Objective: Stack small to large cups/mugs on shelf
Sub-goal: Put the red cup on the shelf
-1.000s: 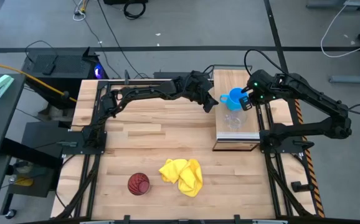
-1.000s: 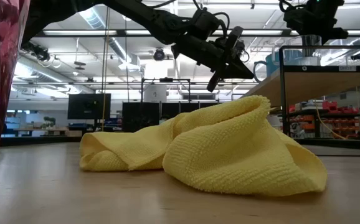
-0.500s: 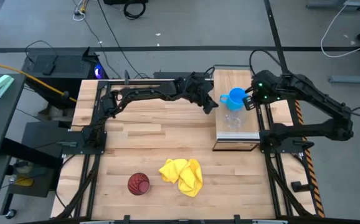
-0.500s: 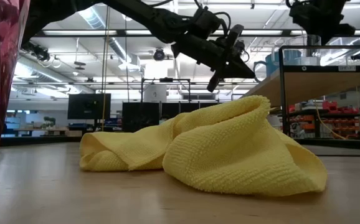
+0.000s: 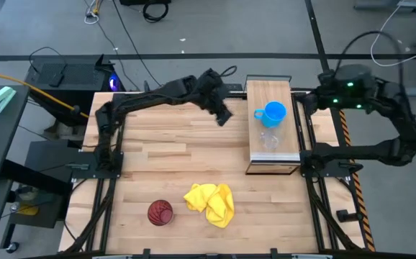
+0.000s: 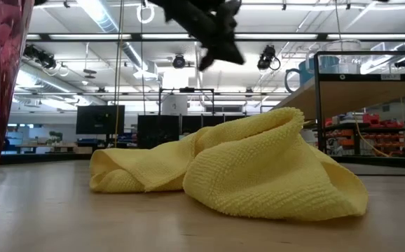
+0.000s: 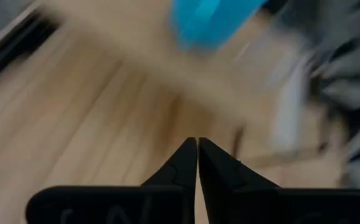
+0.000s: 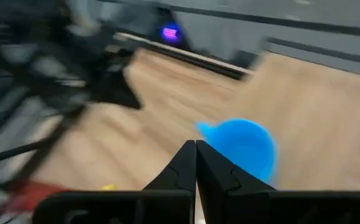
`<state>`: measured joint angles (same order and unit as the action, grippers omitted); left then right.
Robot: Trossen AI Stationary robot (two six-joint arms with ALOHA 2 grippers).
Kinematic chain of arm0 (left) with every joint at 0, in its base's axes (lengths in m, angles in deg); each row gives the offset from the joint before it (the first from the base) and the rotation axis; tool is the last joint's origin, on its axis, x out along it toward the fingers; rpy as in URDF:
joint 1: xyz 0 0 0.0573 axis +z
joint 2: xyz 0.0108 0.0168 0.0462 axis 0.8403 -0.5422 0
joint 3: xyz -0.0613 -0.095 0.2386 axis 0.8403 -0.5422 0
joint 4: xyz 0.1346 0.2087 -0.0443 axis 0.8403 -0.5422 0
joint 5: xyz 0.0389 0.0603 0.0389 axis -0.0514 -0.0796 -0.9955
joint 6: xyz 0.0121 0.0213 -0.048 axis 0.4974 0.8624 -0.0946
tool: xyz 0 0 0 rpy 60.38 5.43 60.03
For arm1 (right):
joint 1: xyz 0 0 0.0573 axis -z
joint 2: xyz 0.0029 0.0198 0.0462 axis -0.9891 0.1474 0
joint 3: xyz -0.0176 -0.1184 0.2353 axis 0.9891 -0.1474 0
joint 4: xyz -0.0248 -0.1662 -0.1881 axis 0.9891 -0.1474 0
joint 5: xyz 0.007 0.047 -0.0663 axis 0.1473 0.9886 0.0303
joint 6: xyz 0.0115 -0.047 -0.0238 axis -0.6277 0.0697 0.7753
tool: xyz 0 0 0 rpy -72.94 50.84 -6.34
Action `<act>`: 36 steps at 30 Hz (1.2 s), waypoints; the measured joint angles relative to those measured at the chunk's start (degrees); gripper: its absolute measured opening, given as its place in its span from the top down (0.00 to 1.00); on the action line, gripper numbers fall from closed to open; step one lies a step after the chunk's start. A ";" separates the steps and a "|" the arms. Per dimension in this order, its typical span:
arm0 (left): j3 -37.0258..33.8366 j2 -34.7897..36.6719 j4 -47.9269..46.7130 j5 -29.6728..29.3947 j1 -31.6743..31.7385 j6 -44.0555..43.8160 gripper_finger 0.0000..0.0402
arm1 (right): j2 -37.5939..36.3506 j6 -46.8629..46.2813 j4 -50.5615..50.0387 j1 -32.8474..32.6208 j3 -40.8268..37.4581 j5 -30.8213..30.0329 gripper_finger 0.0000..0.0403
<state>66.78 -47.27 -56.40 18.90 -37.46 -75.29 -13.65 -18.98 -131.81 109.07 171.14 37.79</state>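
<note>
One camera hangs overhead, looking straight down on the whole table. Another sits at table-top height, very near the yellow cloth, facing level into the room; the overhead view has that cloth at six o'clock. Each wrist camera looks past its own fingers toward the blue mug.

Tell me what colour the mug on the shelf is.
Bright blue; the mug shows best in the high view.

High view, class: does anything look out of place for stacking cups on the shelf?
Yes. The dark red ribbed tumbler stands on the wooden tabletop beside the crumpled yellow cloth, far from the light-wood shelf holding the blue mug and clear plastic cup.
</note>
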 joint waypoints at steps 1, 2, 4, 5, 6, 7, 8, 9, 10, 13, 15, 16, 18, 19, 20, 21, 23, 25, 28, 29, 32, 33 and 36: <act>0.00 1.32 -4.76 -2.83 -0.39 1.14 0.94 | 0.00 0.40 0.92 -0.83 0.91 1.40 0.97; 0.00 2.56 -9.35 -5.67 -0.85 2.01 0.95 | 0.06 0.82 1.80 -1.77 1.66 2.51 0.97; 0.00 5.28 -18.99 -11.37 -1.89 2.40 0.96 | 0.12 1.87 2.96 -3.73 2.57 3.38 0.96; 0.00 6.62 -23.55 -13.58 -2.50 2.29 0.96 | 0.15 2.18 2.98 -4.74 2.69 3.40 0.96; 0.00 7.88 -27.86 -15.52 -3.12 1.80 0.97 | 0.17 2.43 2.77 -5.66 2.65 3.41 0.96; 0.00 9.10 -32.20 -17.01 -3.66 0.60 0.97 | 0.20 2.84 2.67 -6.47 2.48 3.38 0.96; 0.00 10.16 -36.32 -18.40 -4.47 -0.78 0.97 | 0.19 3.35 2.54 -7.18 2.14 3.38 0.96; 0.00 11.28 -39.69 -19.24 -5.25 -2.33 0.97 | 0.17 3.73 2.28 -7.86 1.68 3.38 0.96; -0.02 12.48 -43.44 -19.78 -5.98 -4.13 0.97 | 0.20 4.01 2.15 -8.39 1.17 3.38 0.96; -0.04 16.16 -52.52 -20.33 -8.82 -10.86 0.95 | 0.22 4.65 2.08 -9.96 -0.96 3.37 0.97; -0.91 19.00 -51.62 -19.23 -11.30 -15.45 0.93 | 0.21 4.77 2.14 -11.11 -2.89 3.36 0.97; -1.53 20.66 -50.89 -17.77 -12.66 -17.94 0.93 | 0.18 4.71 2.06 -11.71 -4.10 3.38 0.97; -1.51 23.00 -52.19 -16.11 -15.96 -23.45 0.91 | 0.08 4.53 1.42 -13.16 -6.45 3.36 0.96; -1.83 24.07 -52.08 -15.87 -17.47 -25.78 0.91 | -0.04 4.47 0.77 -14.07 -7.69 3.36 0.96; -2.99 25.37 -51.59 -15.86 -19.24 -28.11 0.90 | -0.07 4.35 0.10 -15.10 -8.99 3.41 0.96; -4.29 26.66 -51.80 -15.85 -20.92 -31.23 0.90 | -0.11 3.77 -0.63 -16.20 -10.01 3.41 0.96; -5.88 28.36 -52.00 -15.94 -24.00 -38.43 0.89 | -0.39 1.97 -1.49 -18.24 -11.36 3.54 0.97; -9.60 31.04 -51.69 -16.02 -27.28 -43.90 0.89 | -0.60 1.25 -2.43 -20.00 -11.85 3.53 0.97; -14.45 33.12 -51.81 -15.25 -32.02 -53.38 0.90 | -1.13 -0.08 -2.15 -22.73 -11.31 3.49 0.98; -16.53 33.75 -51.93 -14.53 -33.67 -55.53 0.91 | -1.35 -0.58 -2.15 -23.53 -10.91 3.50 0.98; -21.17 34.74 -51.82 -11.99 -38.10 -63.12 0.91 | -2.65 -2.61 -2.29 -25.48 -10.62 3.47 0.98; -22.56 34.71 -52.15 -10.74 -39.53 -64.76 0.91 | -2.96 -3.04 -2.39 -25.97 -10.62 3.47 0.98; -25.44 34.33 -50.66 -8.21 -43.70 -69.09 0.90 | -3.89 -3.97 -2.62 -26.83 -10.62 3.13 0.97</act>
<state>41.34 -12.94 -107.07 10.69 -81.17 -144.39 -17.54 -22.95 -134.43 82.25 160.52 40.92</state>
